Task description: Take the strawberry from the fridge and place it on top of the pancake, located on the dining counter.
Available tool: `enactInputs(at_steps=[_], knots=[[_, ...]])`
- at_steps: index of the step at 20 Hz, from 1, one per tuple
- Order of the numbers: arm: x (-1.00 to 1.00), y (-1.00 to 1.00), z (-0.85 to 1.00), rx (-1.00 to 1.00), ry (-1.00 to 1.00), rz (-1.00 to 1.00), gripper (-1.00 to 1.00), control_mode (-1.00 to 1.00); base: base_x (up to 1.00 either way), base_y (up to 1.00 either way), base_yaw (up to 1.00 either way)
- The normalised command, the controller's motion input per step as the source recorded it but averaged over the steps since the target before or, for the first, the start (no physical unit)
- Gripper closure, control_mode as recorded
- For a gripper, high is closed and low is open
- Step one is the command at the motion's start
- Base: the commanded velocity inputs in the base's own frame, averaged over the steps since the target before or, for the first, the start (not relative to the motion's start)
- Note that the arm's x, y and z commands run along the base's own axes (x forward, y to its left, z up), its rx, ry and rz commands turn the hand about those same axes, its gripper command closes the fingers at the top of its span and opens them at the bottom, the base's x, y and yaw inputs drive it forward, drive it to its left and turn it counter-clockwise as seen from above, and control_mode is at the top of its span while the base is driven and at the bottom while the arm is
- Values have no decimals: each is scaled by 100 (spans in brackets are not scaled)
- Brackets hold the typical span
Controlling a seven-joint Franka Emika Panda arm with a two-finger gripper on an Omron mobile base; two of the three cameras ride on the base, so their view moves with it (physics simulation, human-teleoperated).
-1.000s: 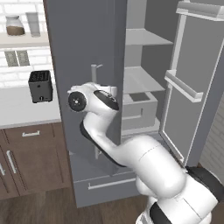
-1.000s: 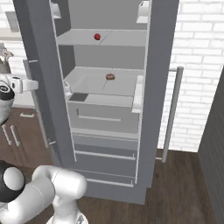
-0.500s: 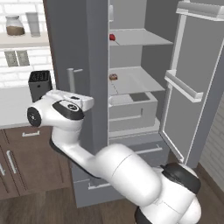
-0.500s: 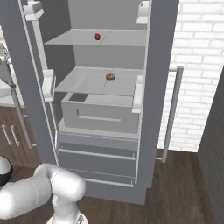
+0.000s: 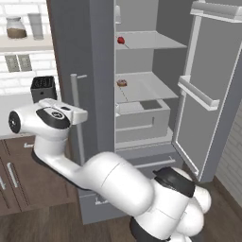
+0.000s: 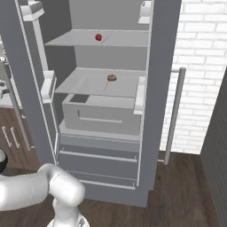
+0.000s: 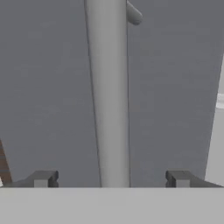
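The grey fridge (image 6: 106,133) stands with both doors swung open. On its upper shelf lies the tiny red strawberry (image 5: 121,40) (image 6: 98,37), far above and to the right of my hand. My gripper (image 5: 81,116) (image 7: 111,179) is open at the left door's vertical bar handle (image 5: 77,118) (image 7: 107,87). That bar runs between the two dark fingertips (image 7: 41,178) without touching either. The pancake and the dining counter are out of view.
A brownish ring-shaped doughnut (image 5: 122,82) (image 6: 111,78) sits on the middle shelf above a pale drawer bin (image 6: 99,116). The open right door (image 5: 208,94) juts out on the right. A black toaster (image 5: 42,87) stands on the counter over brown cabinets (image 5: 14,175).
The left fridge door has swung wider open, uncovering the strawberry and the shelves. My hand has travelled left and outward along with its bar handle.
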Motion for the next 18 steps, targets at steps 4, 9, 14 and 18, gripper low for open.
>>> enactInputs(at_steps=[4, 9, 14, 18], knots=[[-27, 17, -20, 10, 0, -1, -100, -100, 0, 0, 0], [-100, -82, -14, 29, -3, 20, -100, -100, 0, 0, 0], [-85, -94, 9, 57, -14, 39, -100, -100, 0, 0, 0], [-54, -91, 7, 76, -6, 35, -100, -100, 0, 0, 0]])
